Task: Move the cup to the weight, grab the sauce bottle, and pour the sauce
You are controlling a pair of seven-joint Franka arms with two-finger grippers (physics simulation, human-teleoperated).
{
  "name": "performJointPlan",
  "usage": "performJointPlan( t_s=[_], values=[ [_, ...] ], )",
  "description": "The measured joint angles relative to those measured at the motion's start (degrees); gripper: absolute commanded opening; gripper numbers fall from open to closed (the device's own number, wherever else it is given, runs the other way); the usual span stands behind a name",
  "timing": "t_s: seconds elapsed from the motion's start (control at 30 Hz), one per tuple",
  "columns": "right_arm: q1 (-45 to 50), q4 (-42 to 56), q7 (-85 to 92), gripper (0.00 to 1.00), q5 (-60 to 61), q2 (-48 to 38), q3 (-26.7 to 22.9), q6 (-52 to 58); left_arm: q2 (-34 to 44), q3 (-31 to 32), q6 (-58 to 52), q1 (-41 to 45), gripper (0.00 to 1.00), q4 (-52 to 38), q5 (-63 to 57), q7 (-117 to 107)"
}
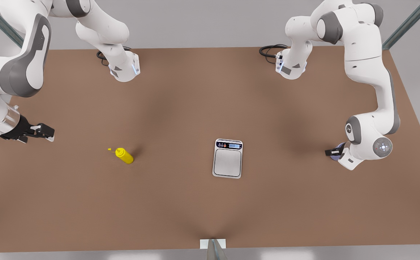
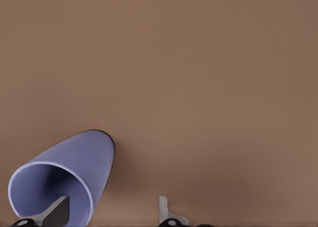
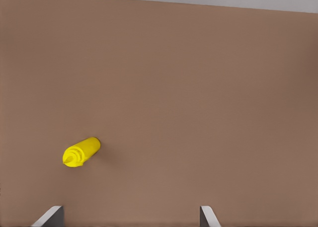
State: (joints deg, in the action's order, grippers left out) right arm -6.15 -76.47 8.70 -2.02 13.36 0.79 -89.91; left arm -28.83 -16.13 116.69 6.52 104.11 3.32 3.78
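The lavender cup (image 2: 82, 160) stands on the brown table at the front view's right, where the arm mostly covers it (image 1: 339, 147). My left gripper (image 2: 112, 208) is open around its rim: one finger (image 2: 55, 209) is inside the mouth, the other outside the wall. The weight (image 1: 227, 160), a silver scale with a blue display, lies mid-table with nothing on it. The yellow sauce bottle (image 1: 124, 155) sits left of centre in the front view, also seen ahead of my right gripper (image 3: 82, 151). That right gripper (image 1: 45, 131) hovers open, well apart from the bottle.
Two arm bases with black cables (image 1: 273, 50) stand at the table's far edge. A small white bracket (image 1: 213, 244) sits at the near edge. Bare brown tabletop (image 1: 181, 202) lies between the bottle, the scale and the cup.
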Motion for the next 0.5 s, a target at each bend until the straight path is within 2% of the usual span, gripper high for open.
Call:
performJointPlan(
  t_s=[0.37, 0.5],
  values=[
    [-0.1, -0.2, 0.1, 1.00, -0.3, 0.6, 0.0, 0.1, -1.9, -1.3, 2.3, 0.0, 0.64, 1.6, 0.0, -0.1],
    [-0.1, -0.2, 0.4, 1.00, 0.0, 1.2, 0.1, 0.5, -1.9, -1.5, 6.1, 0.1, 0.48, 4.4, 0.0, -0.1]
  ],
)
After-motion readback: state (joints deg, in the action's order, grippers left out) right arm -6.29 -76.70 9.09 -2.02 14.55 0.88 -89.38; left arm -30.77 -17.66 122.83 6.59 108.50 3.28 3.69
